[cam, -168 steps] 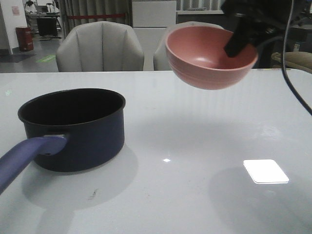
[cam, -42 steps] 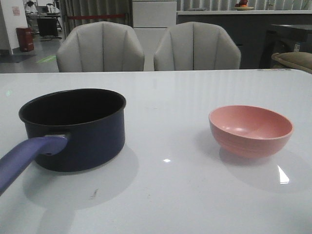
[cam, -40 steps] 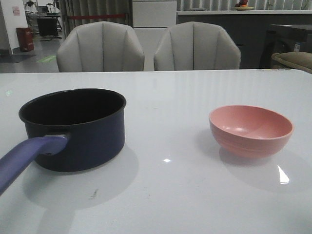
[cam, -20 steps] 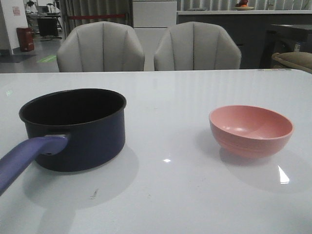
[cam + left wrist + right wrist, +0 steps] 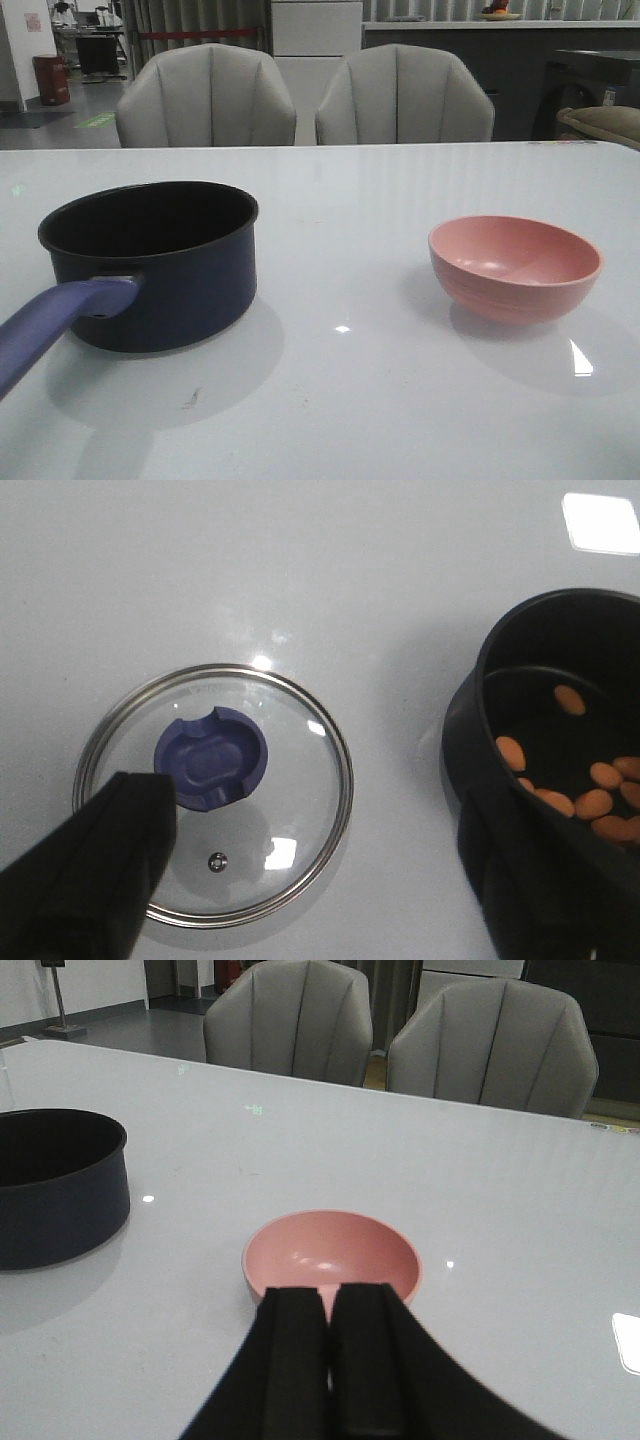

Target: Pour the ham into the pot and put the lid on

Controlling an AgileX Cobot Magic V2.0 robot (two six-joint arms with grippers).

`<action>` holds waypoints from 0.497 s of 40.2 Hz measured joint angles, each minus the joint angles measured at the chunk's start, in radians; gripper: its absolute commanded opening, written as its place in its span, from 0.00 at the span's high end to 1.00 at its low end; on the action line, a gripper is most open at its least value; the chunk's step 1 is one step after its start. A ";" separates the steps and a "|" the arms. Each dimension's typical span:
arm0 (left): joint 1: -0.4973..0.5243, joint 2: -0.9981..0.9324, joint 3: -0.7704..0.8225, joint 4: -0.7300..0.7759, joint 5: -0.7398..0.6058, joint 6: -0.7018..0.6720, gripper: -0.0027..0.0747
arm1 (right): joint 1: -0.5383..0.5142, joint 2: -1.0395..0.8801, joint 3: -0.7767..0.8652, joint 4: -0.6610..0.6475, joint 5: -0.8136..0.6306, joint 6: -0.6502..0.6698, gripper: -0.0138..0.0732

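Observation:
The pot, dark navy with a purple-blue handle, stands at the table's left. In the left wrist view several orange ham pieces lie inside the pot. The glass lid with its purple-blue knob lies flat on the table beside the pot. My left gripper is wide open above the lid and holds nothing. My right gripper is shut and empty, just short of the pink bowl. Neither gripper shows in the front view.
The pink bowl stands upright and empty at the table's right. Two grey chairs stand behind the table's far edge. The pot also shows in the right wrist view, far from the bowl.
About four seconds ago my right gripper held the pink bowl in the air; now the bowl stands on the table. Nothing has moved in the last second.

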 measured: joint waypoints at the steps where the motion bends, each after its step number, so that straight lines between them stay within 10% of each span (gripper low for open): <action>1: 0.000 0.029 -0.012 0.002 0.009 0.000 0.18 | 0.000 0.000 0.000 0.000 0.000 0.000 0.67; 20: 0.103 0.405 -0.222 0.014 0.212 0.000 0.18 | 0.000 0.000 0.000 0.000 -0.002 0.000 0.67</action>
